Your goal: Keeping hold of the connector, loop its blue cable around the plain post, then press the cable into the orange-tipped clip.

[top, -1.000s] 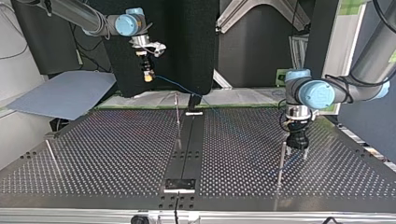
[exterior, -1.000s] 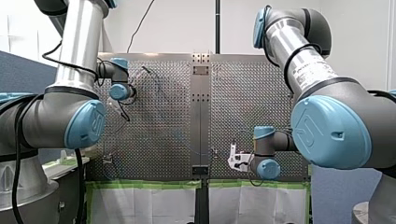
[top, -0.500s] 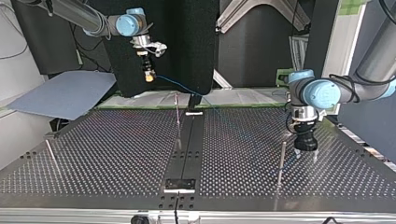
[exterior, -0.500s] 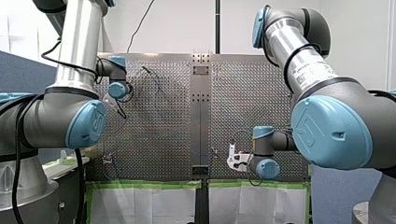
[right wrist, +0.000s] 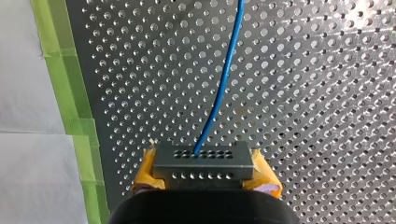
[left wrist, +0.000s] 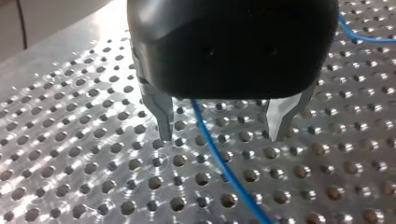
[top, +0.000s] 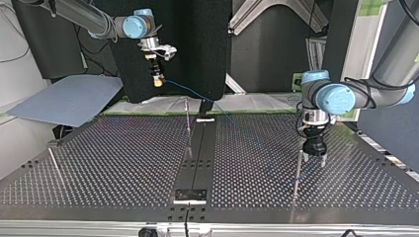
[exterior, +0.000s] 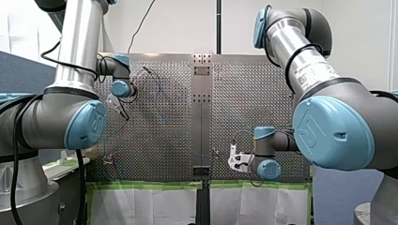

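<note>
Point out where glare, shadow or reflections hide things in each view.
Left wrist view: glare whitens the table beside my left tool, whose near housing is a dark mass; the blue cable stands out. Right wrist view: even light, connector plain. Top view: cable clear against the dark backdrop, faint over the shiny table. Front view: cable barely shows.

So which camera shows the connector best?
The right wrist view: the connector shows close up, gripped between my right gripper's yellow pads. The top view shows it tiny; the front and left wrist views don't show it.
</note>
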{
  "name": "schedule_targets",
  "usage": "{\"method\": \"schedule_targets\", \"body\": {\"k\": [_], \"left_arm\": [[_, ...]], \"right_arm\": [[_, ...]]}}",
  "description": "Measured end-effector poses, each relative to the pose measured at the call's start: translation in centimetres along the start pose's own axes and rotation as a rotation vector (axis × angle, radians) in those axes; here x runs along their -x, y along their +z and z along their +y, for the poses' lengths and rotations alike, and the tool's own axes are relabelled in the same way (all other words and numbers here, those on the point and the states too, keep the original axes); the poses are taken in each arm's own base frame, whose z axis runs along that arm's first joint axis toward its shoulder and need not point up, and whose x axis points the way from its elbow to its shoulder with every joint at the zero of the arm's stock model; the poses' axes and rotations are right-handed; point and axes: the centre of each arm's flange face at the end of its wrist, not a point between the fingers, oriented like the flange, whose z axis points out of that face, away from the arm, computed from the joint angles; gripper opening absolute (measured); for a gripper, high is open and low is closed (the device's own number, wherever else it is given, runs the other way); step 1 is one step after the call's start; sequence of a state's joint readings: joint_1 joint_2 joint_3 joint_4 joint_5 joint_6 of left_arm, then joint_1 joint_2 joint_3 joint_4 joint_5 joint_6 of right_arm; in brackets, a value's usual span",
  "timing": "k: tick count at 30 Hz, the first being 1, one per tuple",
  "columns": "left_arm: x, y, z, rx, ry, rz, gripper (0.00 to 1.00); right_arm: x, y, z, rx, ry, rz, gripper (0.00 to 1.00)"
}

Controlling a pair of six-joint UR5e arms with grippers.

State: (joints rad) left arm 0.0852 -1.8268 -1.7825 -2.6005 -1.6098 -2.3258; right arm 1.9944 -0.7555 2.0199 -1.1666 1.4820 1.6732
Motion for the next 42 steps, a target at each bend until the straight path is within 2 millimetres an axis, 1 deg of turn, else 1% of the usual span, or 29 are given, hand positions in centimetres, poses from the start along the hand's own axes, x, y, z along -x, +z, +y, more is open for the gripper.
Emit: {"method": "schedule_targets", "body": {"k": [10,17,21,26,29,35,42], "left_arm": [[0.6,-1.3,-0.3,0.059,0.026,0.033,1.0],[0.3,-2.1,-0.6,0.084,0.072,0.072,1.0],[0.6,-2.7,-1.0,0.09,0.087,0.074,1.0],[1.2,-4.2,-1.6,0.073,0.091,0.065,1.0],[1.3,-5.2,-1.8,0.058,0.096,0.076,1.0],[1.0,-6.8,-1.6,0.049,0.11,0.096,1.0],[1.5,-9.3,-1.3,0.062,0.152,0.116,1.0]], "right_arm": [[0.0,0.0,0.0,0.0,0.002,0.002,0.0],[-0.1,0.1,0.0,0.0,0.002,0.002,0.0],[0.0,0.1,0.0,-0.003,0.003,0.001,0.0],[0.0,0.1,0.0,-0.004,0.005,0.001,0.0],[0.0,0.1,0.0,-0.005,0.005,0.001,0.0],[0.0,0.1,-0.1,-0.007,0.005,0.001,0.0],[-0.1,0.2,-0.2,-0.008,0.004,-0.003,0.0]]}}
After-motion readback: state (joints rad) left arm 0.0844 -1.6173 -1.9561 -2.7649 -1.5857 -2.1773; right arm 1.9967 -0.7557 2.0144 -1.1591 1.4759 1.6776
